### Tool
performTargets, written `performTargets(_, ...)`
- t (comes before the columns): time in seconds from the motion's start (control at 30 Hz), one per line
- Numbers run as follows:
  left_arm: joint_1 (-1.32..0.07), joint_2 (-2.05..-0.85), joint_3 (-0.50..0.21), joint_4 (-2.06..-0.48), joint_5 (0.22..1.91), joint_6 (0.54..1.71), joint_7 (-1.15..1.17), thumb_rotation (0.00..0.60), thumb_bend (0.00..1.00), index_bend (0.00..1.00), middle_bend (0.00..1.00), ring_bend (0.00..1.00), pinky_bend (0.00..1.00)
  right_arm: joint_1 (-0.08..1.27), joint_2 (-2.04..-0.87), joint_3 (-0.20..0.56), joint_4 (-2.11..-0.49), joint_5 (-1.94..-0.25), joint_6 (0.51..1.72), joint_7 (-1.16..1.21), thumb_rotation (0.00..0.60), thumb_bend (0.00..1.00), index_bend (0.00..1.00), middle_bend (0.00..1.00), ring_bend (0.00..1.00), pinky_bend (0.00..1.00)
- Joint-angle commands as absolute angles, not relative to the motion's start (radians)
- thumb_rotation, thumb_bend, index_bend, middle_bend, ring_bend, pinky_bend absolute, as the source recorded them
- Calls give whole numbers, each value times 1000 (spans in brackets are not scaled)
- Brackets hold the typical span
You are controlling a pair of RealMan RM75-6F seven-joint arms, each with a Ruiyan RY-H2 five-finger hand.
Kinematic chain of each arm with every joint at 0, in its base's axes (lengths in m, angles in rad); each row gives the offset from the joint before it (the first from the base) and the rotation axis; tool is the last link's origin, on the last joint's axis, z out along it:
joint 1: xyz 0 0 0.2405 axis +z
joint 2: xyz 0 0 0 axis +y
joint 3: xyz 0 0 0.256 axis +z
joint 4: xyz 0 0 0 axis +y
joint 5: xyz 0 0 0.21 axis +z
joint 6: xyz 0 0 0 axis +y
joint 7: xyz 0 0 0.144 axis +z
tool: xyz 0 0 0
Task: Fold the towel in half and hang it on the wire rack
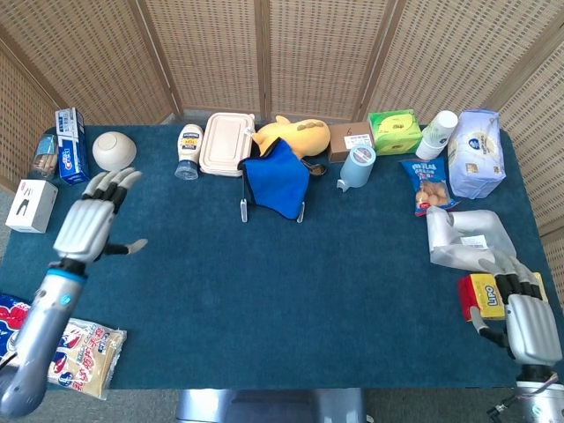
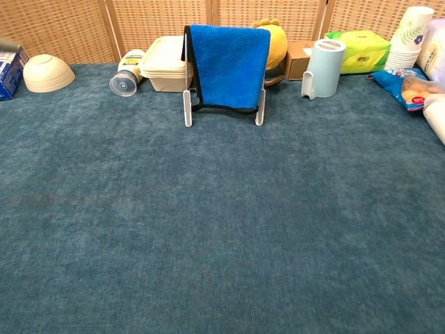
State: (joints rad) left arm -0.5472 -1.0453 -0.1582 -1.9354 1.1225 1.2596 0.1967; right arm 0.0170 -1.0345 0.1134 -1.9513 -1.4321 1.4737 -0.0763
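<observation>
The blue towel [image 1: 276,179] hangs folded over the wire rack [image 1: 244,211] at the back middle of the table; the chest view shows the towel [image 2: 229,66] draped over the rack [image 2: 188,108], covering most of it. My left hand [image 1: 88,227] hovers over the table's left side, far from the rack, fingers spread and holding nothing. My right hand [image 1: 527,324] is at the front right corner beside a yellow packet [image 1: 492,295], fingers apart and holding nothing. Only a tip of my left hand shows in the chest view.
Beside and behind the rack stand a cream lidded box [image 1: 226,143], a sauce bottle [image 1: 186,139], a yellow plush toy [image 1: 295,136] and a pale blue holder [image 1: 357,166]. A bowl [image 1: 114,150] lies back left. Snack bags and a white pouch [image 1: 469,239] fill the right side.
</observation>
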Motion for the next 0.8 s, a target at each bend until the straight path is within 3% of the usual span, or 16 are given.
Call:
performTargets(0.03,-441,-1006,-73,-1968,1250,1361,142,600,0,85,0,0,0,34,-1043,114,-1951,-1424,1456,-112,600,346,104,51,0,0)
performTargets(0.27,-272,-963,60,-1965,1394,1488,97,600,0,91,0,0,0,60,-1069,115,-1940,-1427,1442,-182,600,346,89,40,0,0)
performTargets(0.4,-186,-964,104,-1950,1442,1564,65,600,0,157,15,0,0,67,-1084,116,-1927,-1428,1447,-209,600,347,90,40,0,0)
performTargets(0.57,-83,-999,137,-1866,1493,1670,65,600,0,178,22,0,0,71,-1095,108,-1907,-1424,1442,-215,600,347,91,40,0,0)
performTargets(0.8,6,-1016,164,-1808,1511,1726,54,600,0,194,25,0,0,67,-1113,104,-1873,-1431,1460,-211,600,347,91,31,0,0)
